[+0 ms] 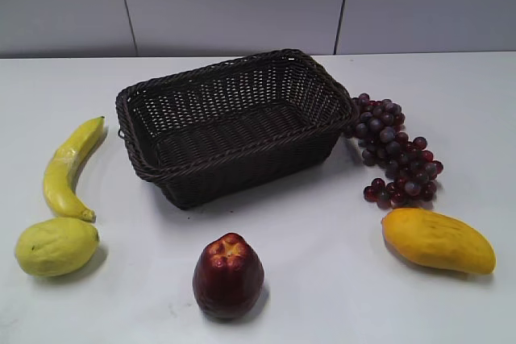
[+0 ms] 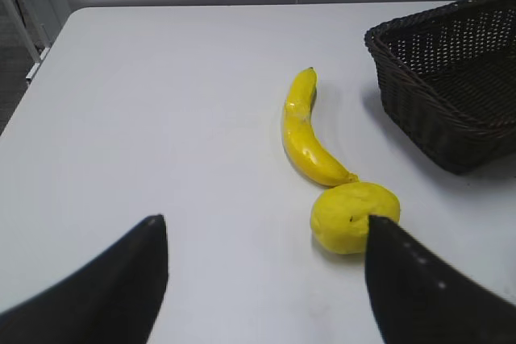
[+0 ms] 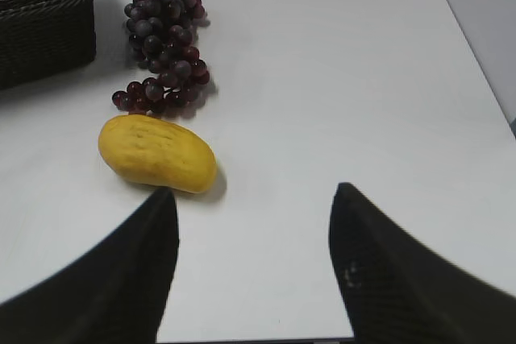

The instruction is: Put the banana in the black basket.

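The banana (image 1: 68, 168) lies on the white table left of the black basket (image 1: 201, 168), curved, with its near tip by a round yellow-green fruit. In the left wrist view the banana (image 2: 302, 130) lies ahead of my left gripper (image 2: 264, 227), which is open and empty, well short of it. The basket (image 2: 419, 110) shows at the right edge there and is empty. My right gripper (image 3: 251, 192) is open and empty above bare table. A corner of the basket (image 3: 48, 26) shows at its top left. Neither gripper appears in the exterior view.
A round yellow-green fruit (image 1: 56, 246) (image 2: 352, 217) sits just below the banana's tip. A dark red fruit (image 1: 228, 275) stands in front of the basket. Purple grapes (image 1: 395, 151) (image 3: 164, 46) and an orange-yellow mango (image 1: 438, 240) (image 3: 156, 153) lie right of it.
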`<action>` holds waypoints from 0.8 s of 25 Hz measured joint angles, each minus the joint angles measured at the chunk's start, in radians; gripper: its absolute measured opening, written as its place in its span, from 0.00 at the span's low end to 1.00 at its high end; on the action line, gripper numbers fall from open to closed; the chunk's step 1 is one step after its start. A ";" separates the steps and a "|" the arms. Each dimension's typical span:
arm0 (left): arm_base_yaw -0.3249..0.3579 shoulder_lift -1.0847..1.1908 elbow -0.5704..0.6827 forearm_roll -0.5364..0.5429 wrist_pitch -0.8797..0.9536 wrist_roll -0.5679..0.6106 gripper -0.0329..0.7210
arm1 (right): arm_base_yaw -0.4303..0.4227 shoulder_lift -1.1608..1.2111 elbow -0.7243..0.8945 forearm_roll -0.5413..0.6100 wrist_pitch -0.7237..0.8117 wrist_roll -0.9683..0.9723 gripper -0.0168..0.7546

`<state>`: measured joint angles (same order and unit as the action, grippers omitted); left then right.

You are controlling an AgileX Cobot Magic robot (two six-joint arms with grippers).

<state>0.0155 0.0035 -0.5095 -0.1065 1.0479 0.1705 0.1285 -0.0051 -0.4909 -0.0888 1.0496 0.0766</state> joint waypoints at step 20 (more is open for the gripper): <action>0.002 0.855 -0.120 -0.155 -0.403 0.000 0.93 | 0.000 0.000 0.000 0.000 0.000 0.000 0.65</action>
<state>0.0175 0.8582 -0.6290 -0.2616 0.6451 0.1705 0.1285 -0.0051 -0.4909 -0.0888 1.0496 0.0766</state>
